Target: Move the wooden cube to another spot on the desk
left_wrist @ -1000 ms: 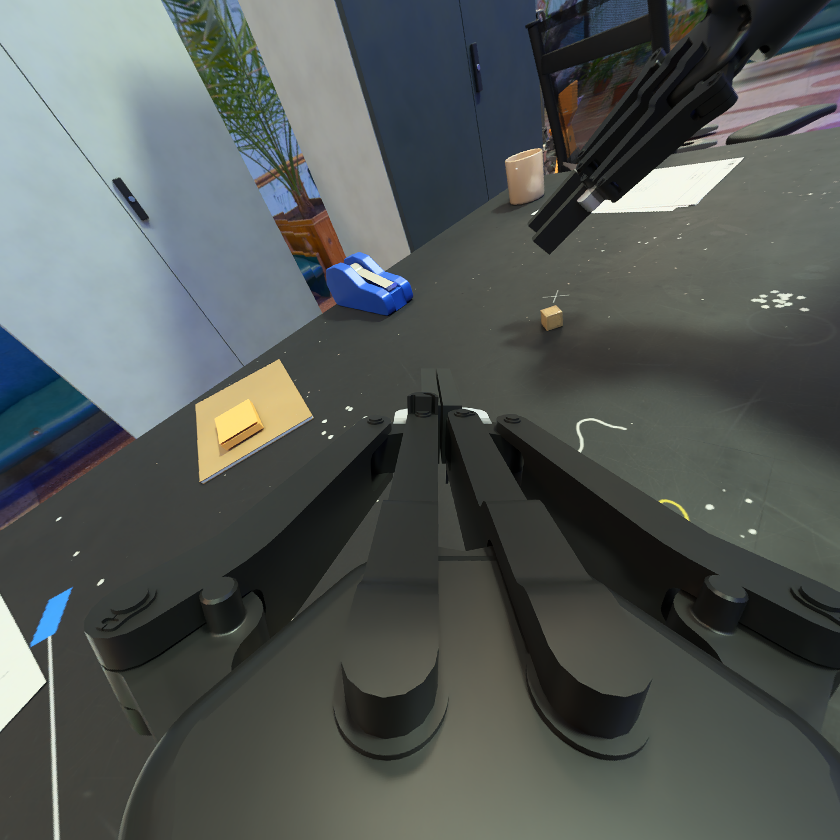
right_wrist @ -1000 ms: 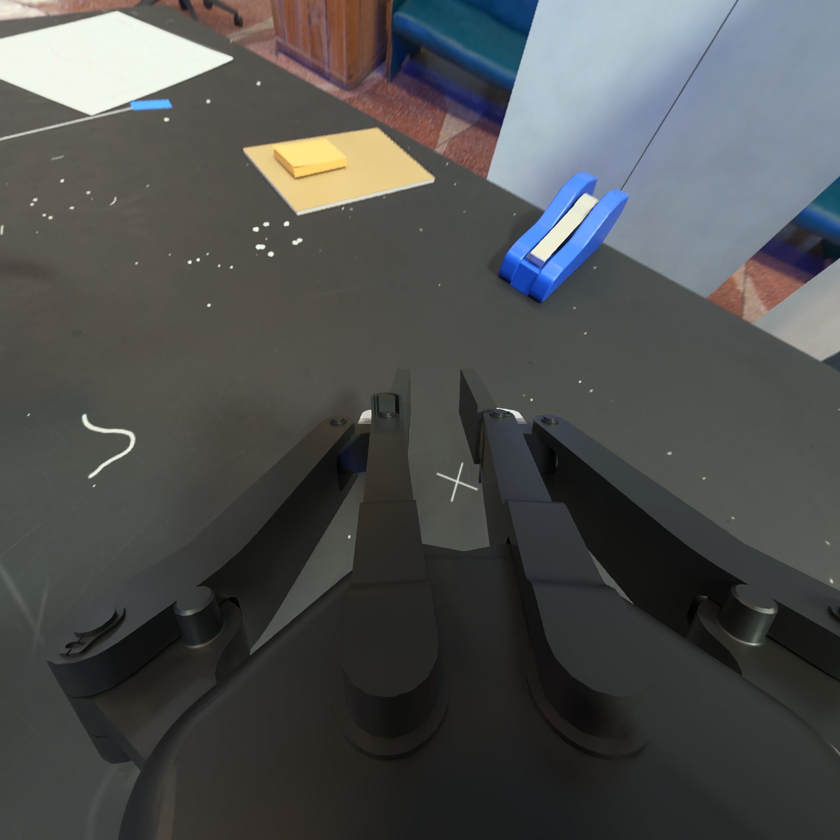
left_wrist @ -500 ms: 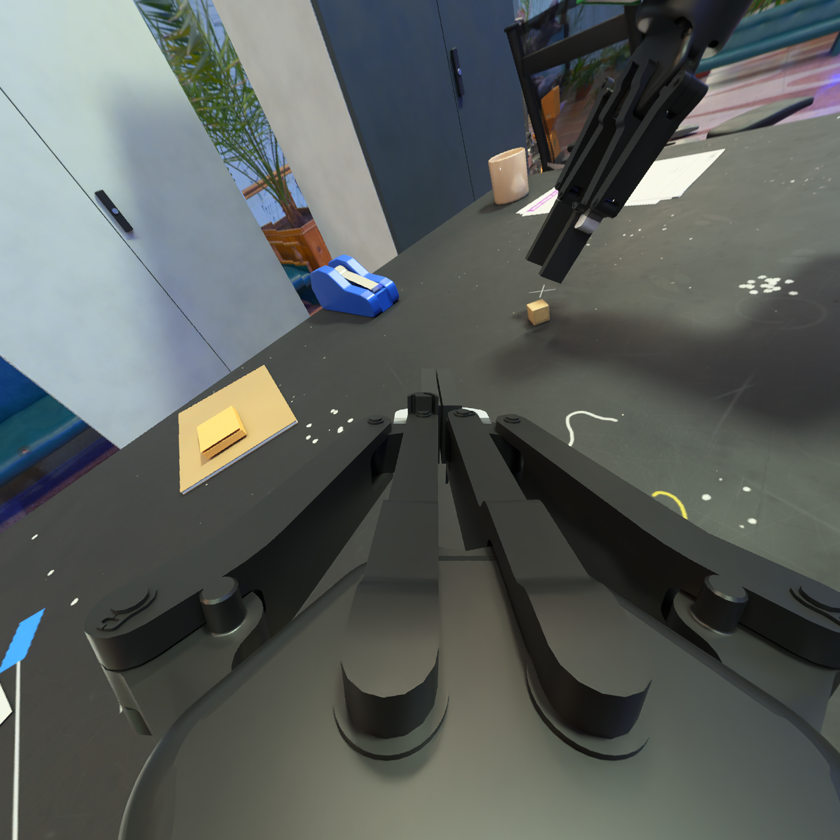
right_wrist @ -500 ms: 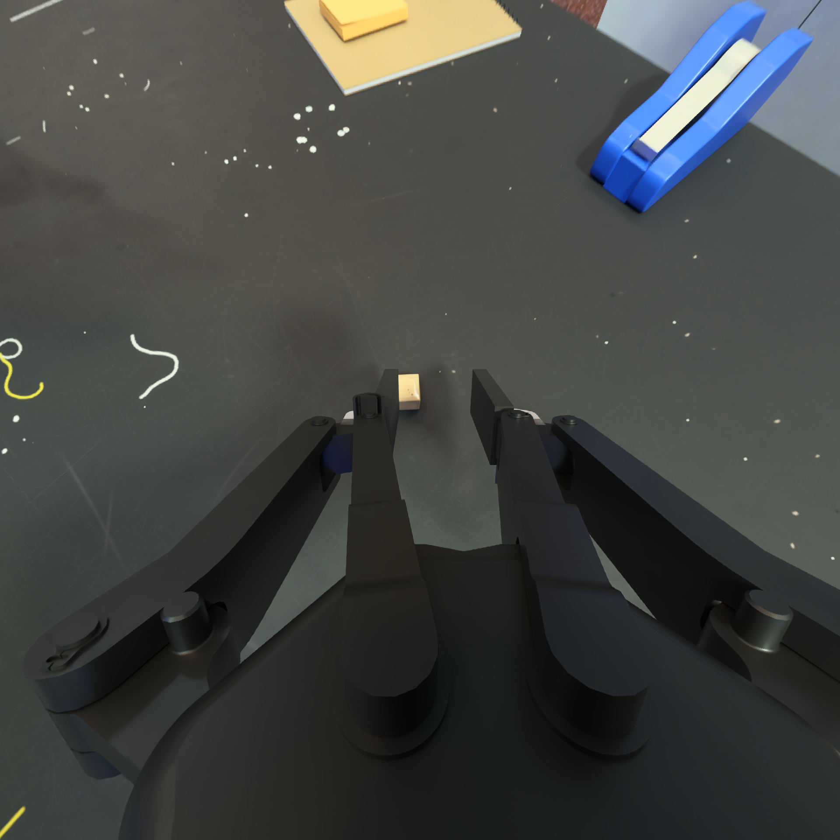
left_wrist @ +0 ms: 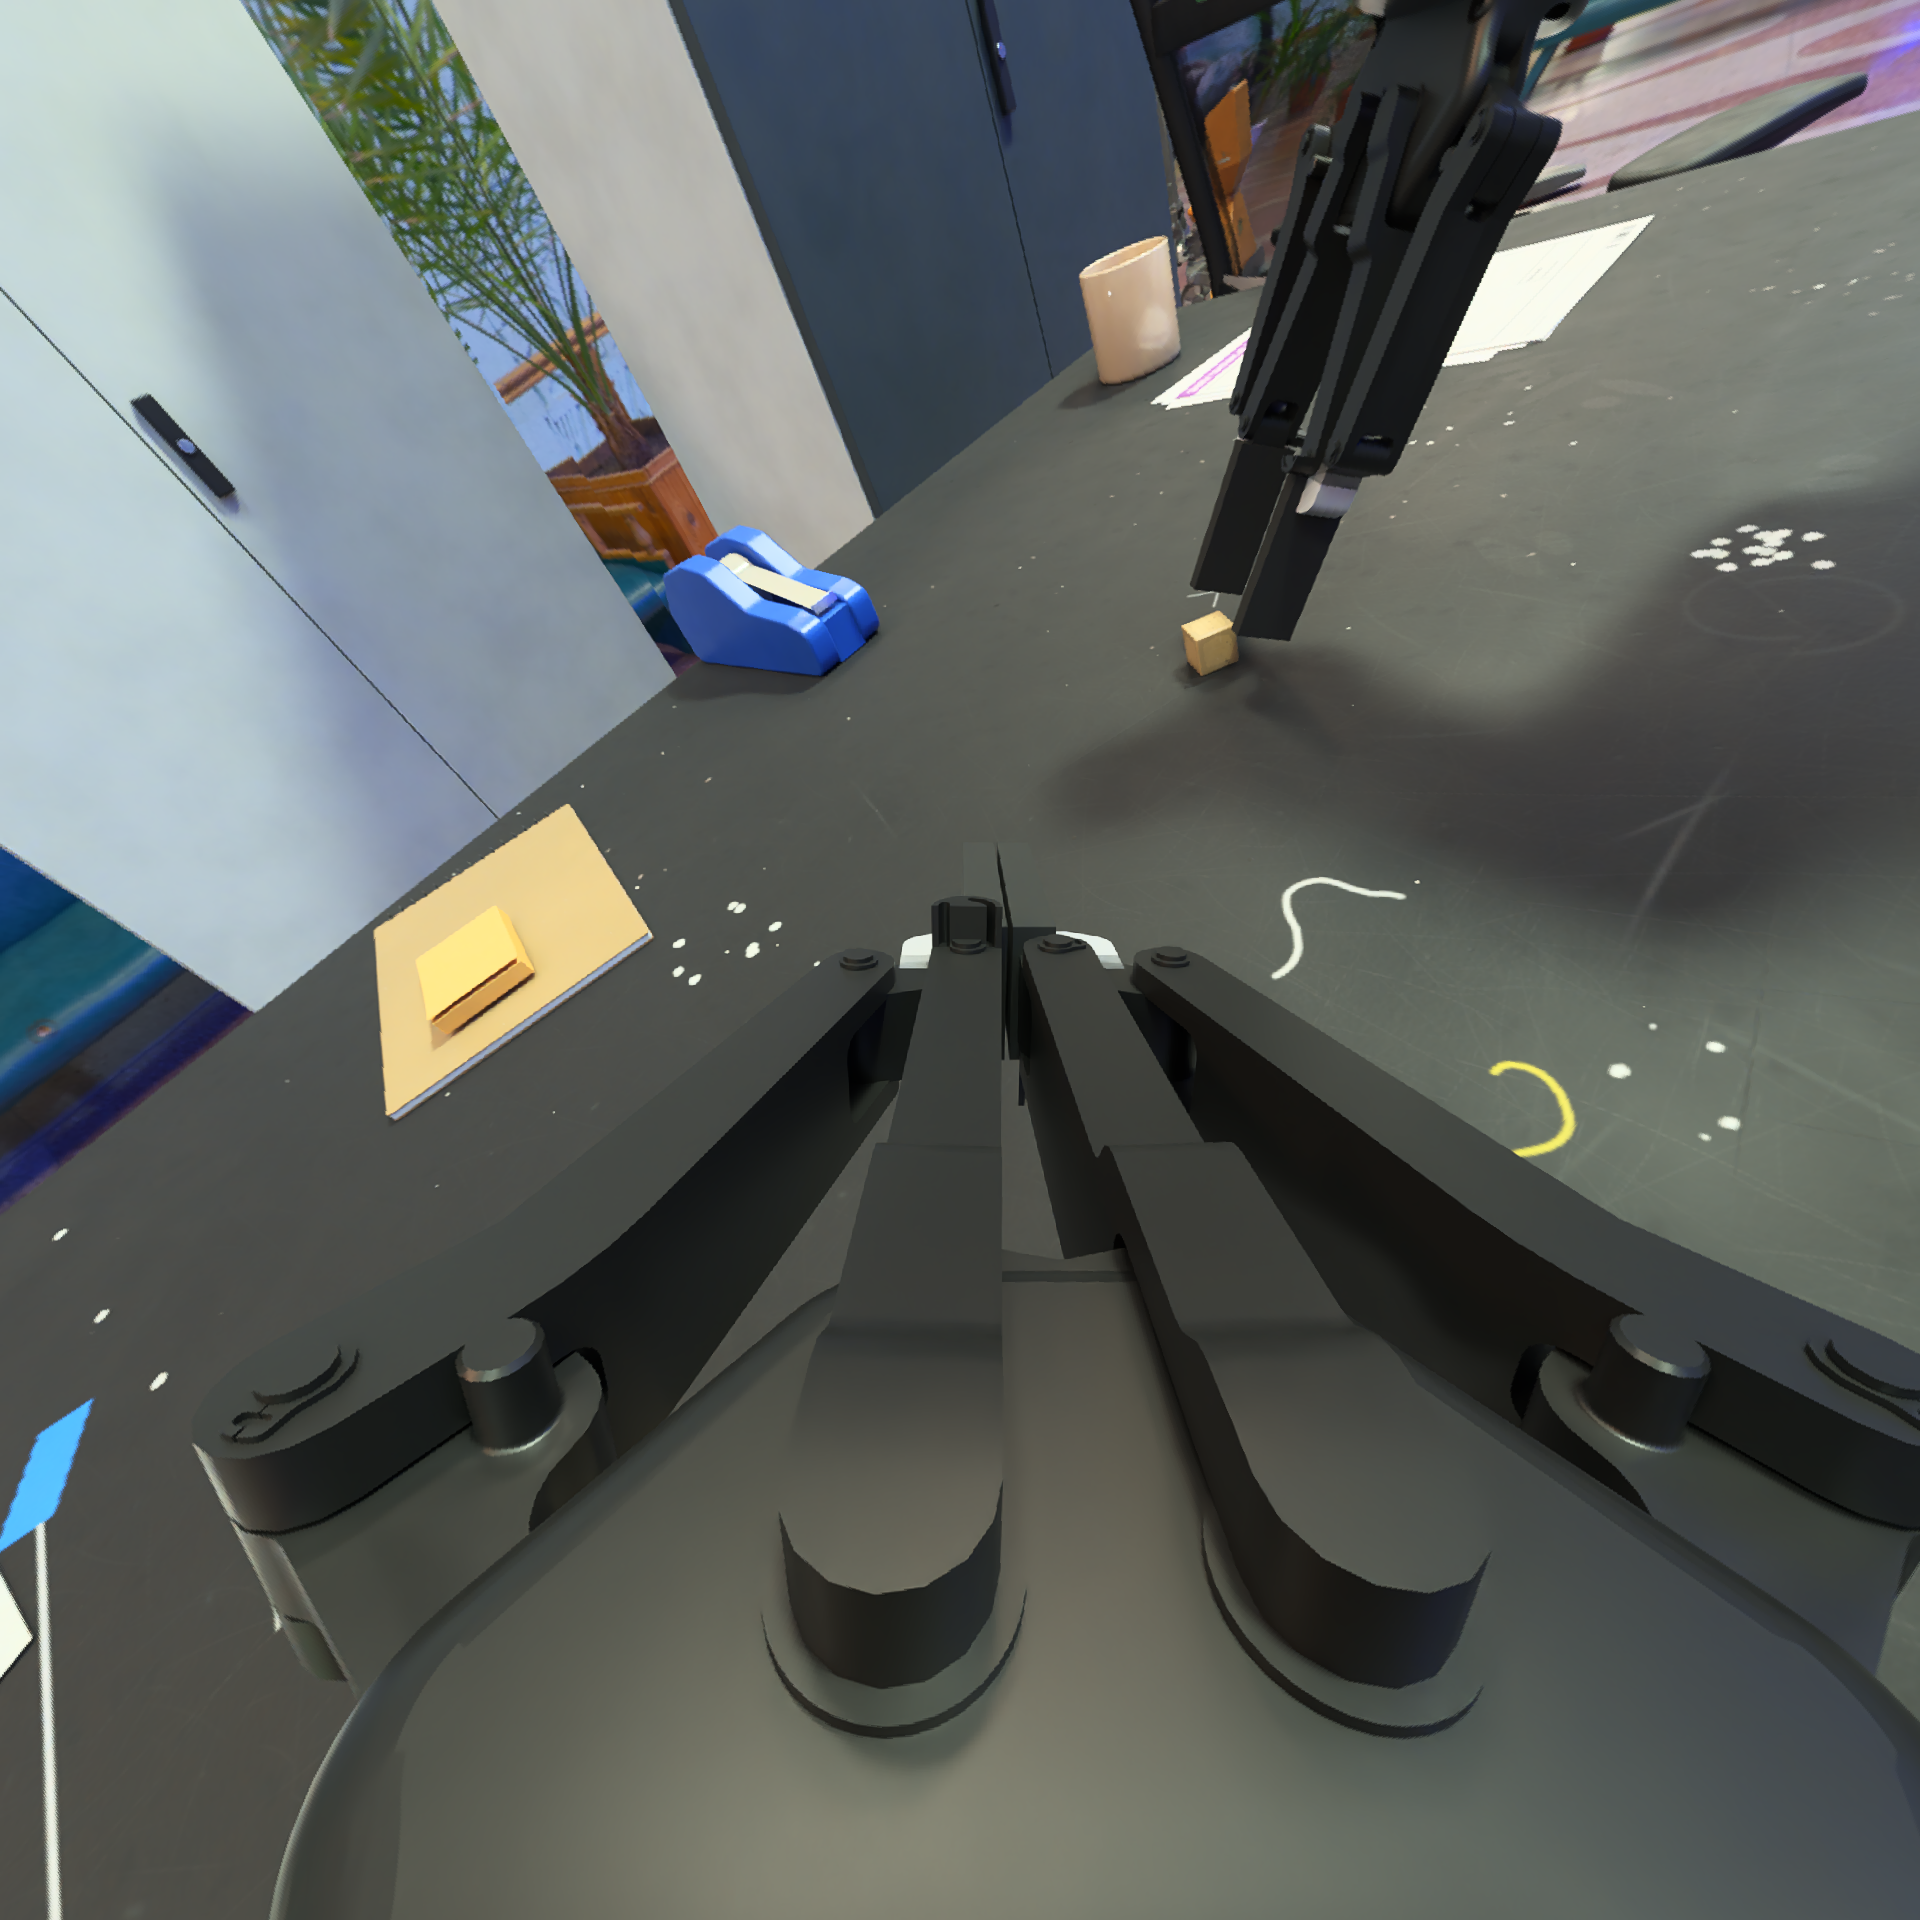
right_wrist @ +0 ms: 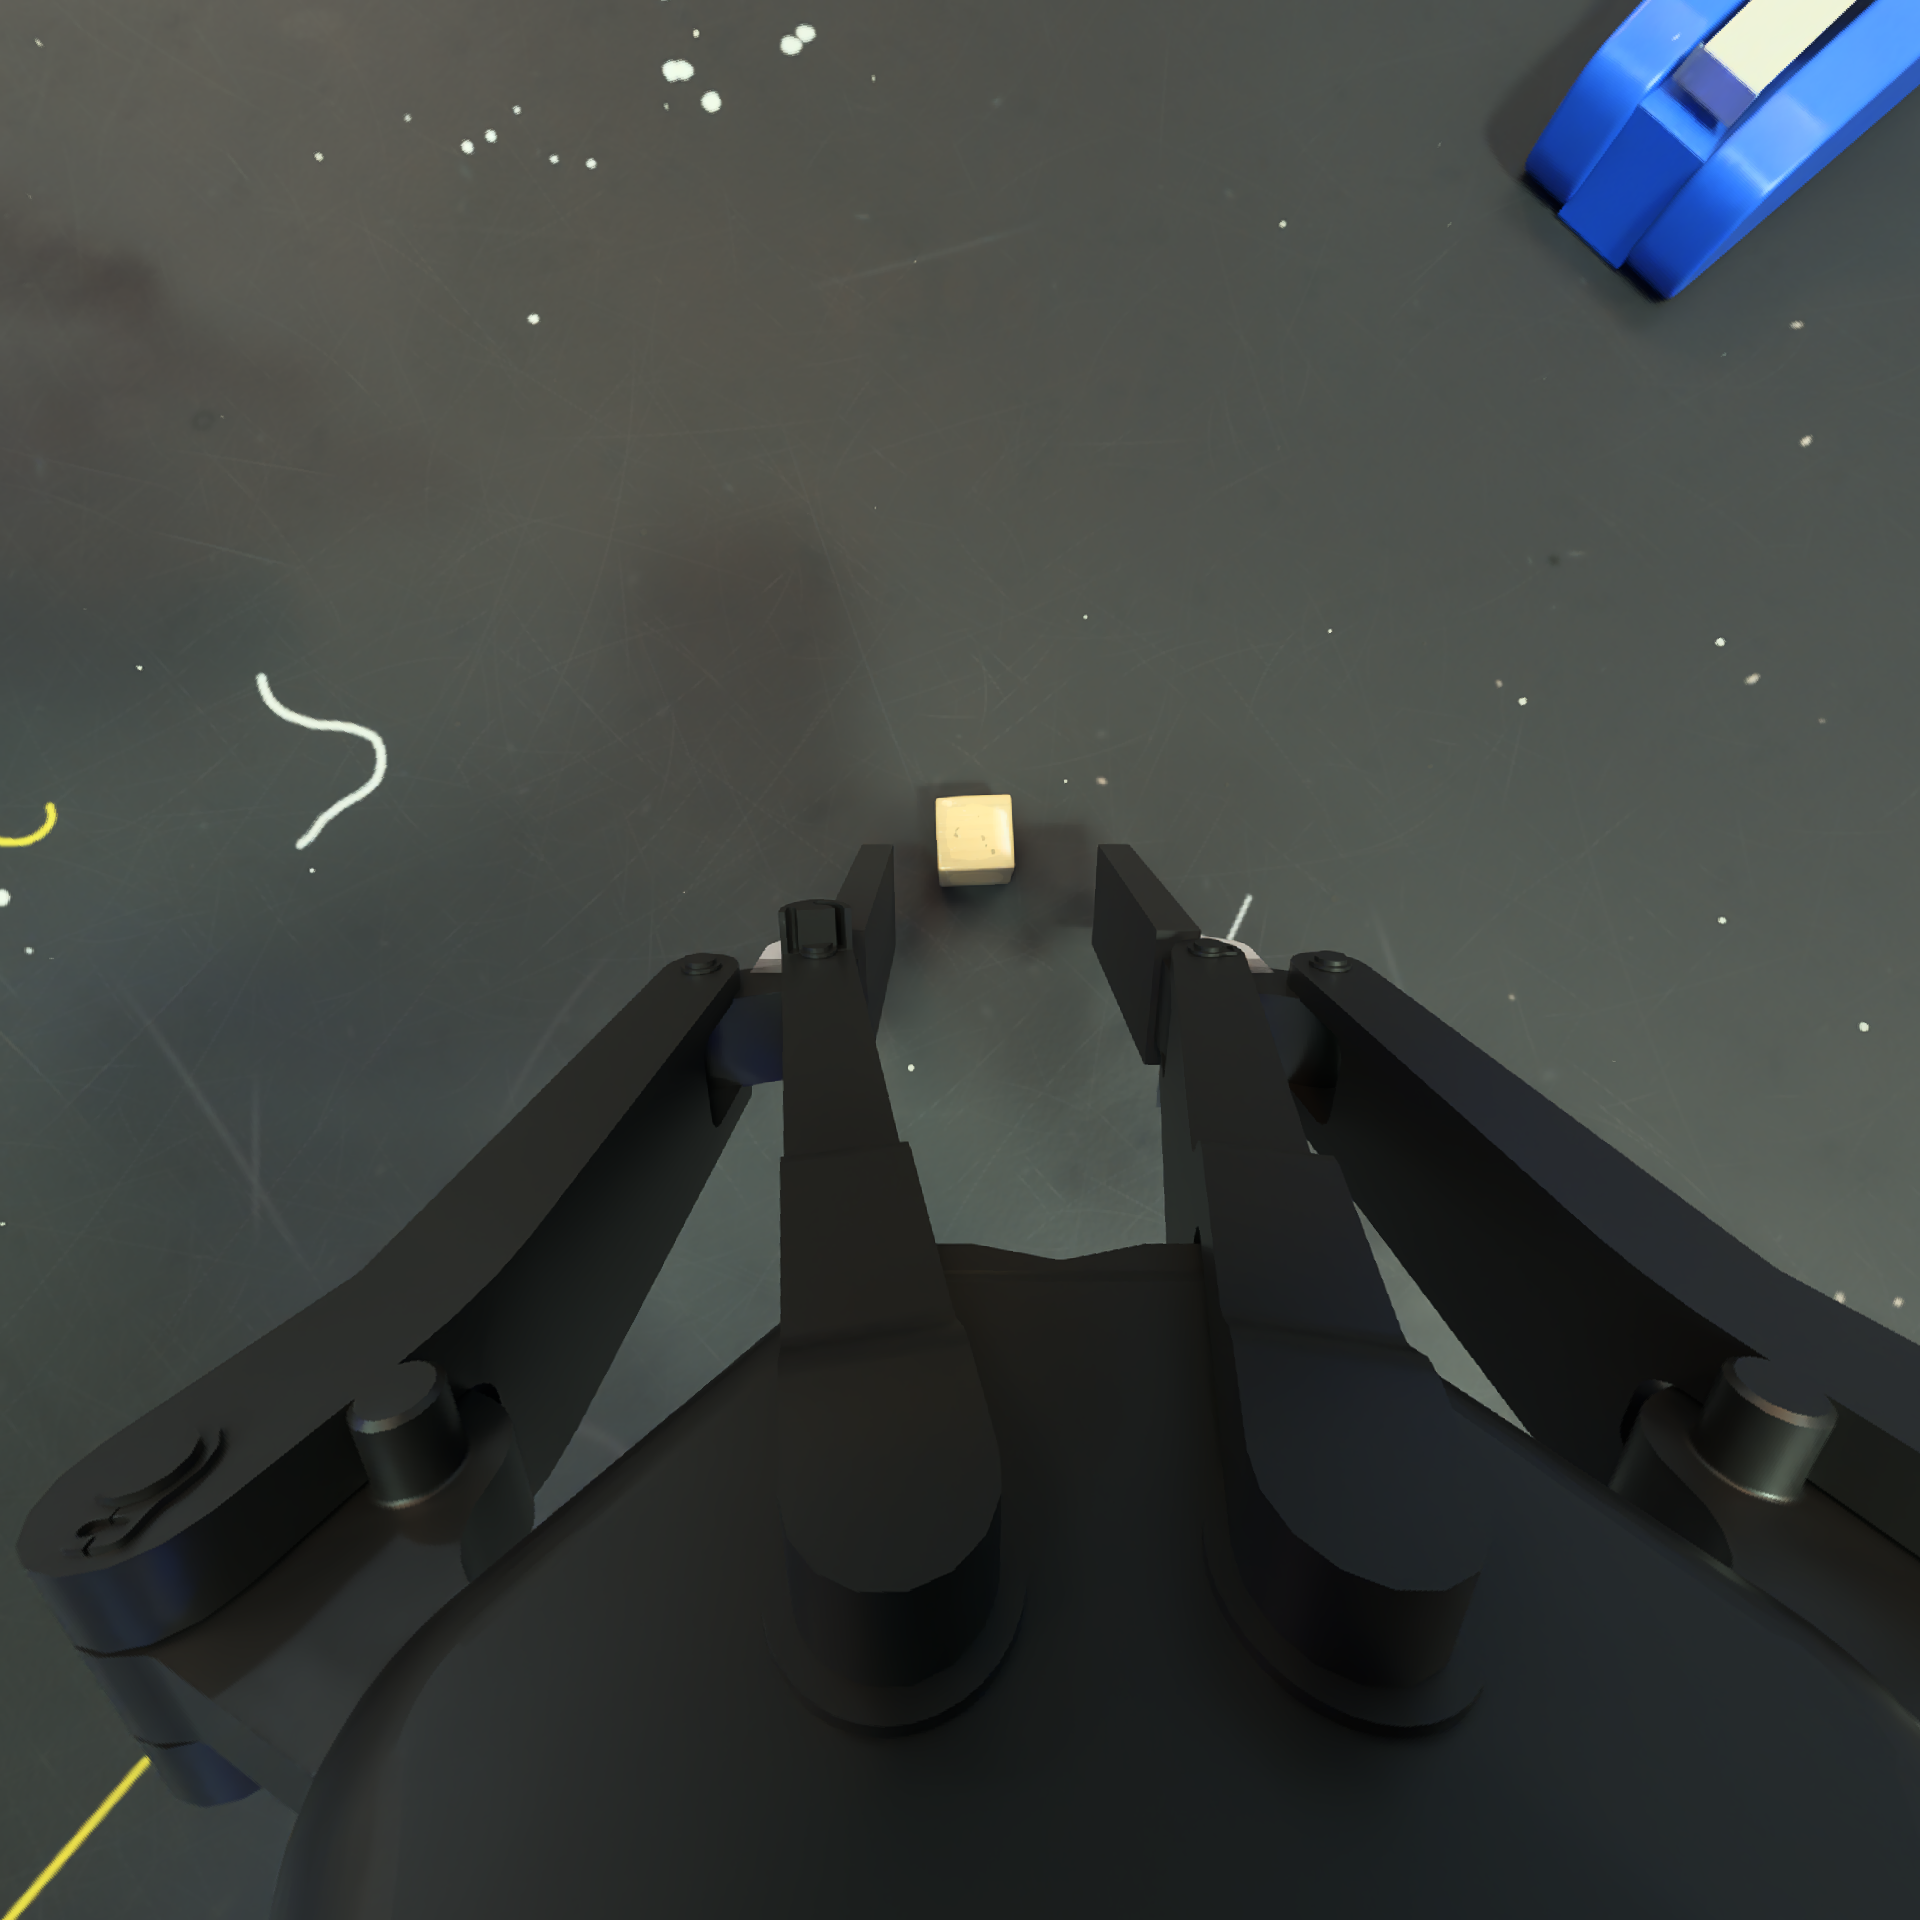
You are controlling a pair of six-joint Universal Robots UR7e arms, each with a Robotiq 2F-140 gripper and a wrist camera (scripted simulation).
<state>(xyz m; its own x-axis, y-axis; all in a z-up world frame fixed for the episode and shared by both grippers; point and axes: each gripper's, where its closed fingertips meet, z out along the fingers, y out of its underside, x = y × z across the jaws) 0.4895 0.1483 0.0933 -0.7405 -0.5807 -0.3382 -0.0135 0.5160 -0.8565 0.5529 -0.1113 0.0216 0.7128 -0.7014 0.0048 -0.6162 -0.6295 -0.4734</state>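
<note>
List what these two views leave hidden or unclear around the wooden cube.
- Wooden cube, right wrist view: whether the right gripper touches it; only its top shows.
- Left wrist view: cube far off, just beside a fingertip.
- Tape dispenser, right wrist view: cut by the edge.
- White cross mark: mostly behind the finger.

Both views are sharp and evenly lit, with no motion blur. Soft light from above casts a broad, fuzzy-edged shadow across the dark desk point(left_wrist: 1351, 790), and a faint one sits beside the wooden cube point(right_wrist: 974, 840). Wide-angle distortion bends straight lines near the edges. The desk shows mild sheen, no harsh glare.
</note>
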